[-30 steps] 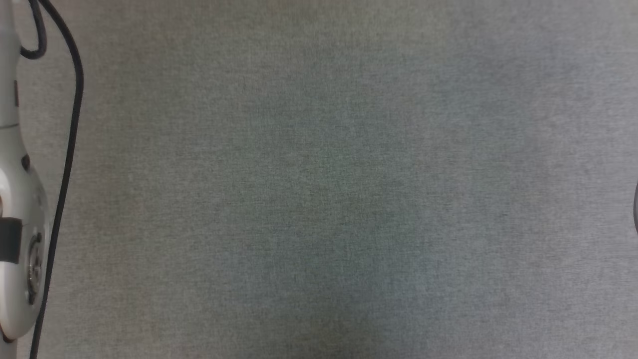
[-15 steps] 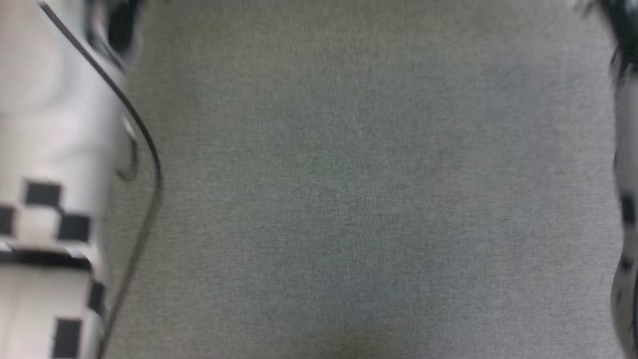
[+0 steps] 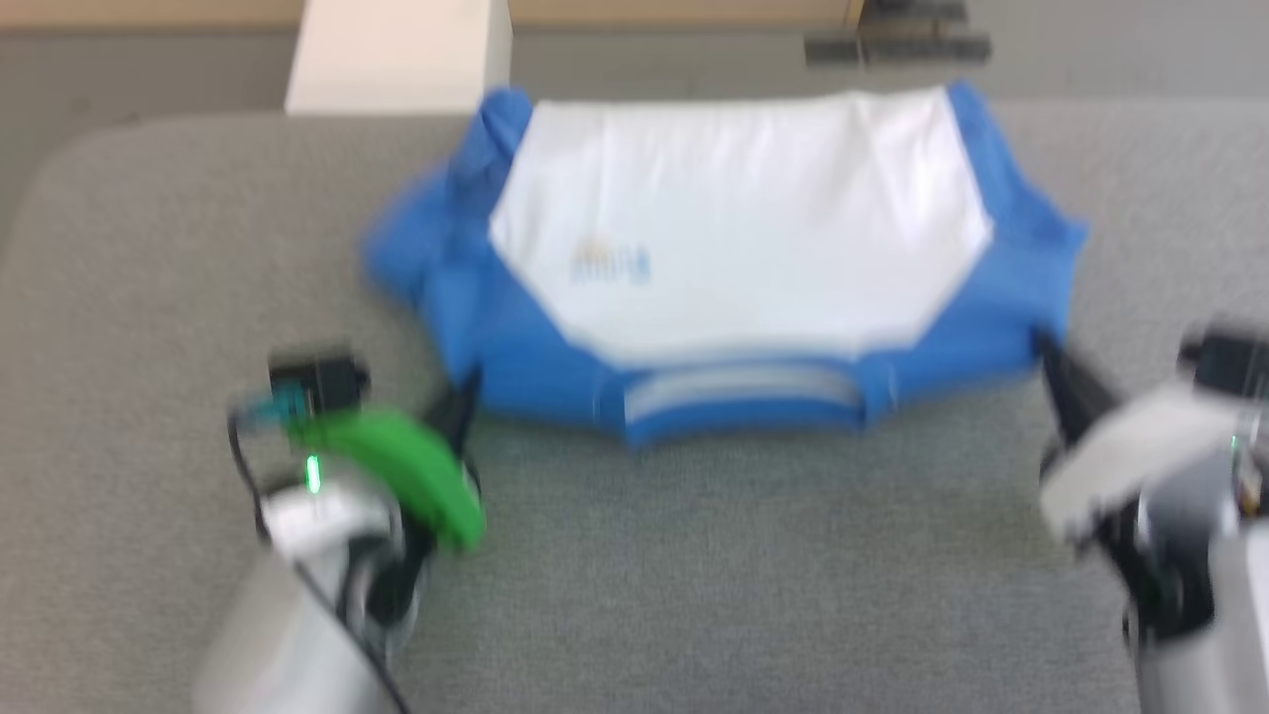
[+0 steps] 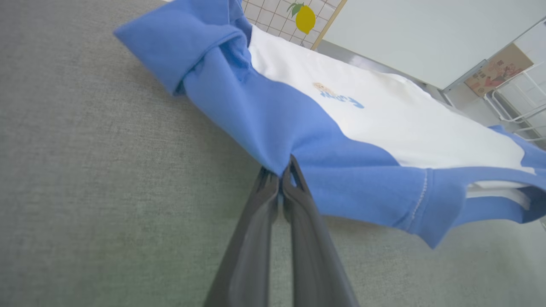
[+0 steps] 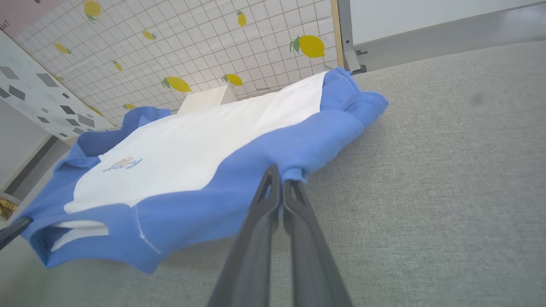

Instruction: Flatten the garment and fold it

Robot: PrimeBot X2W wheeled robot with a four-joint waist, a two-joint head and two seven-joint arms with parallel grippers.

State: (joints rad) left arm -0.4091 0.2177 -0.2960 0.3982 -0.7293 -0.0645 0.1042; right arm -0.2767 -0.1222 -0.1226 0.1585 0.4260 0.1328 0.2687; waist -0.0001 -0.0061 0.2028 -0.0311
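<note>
Grey fabric tabletop; left gripper, right gripper each clenched on garment at blue shoulder edge; cloth stretched between, beyond tips, probably tensioned to flatten before folding.

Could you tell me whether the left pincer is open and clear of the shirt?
No, the left pincer is shut, pinching a blue fold of the shirt at its near edge.
</note>
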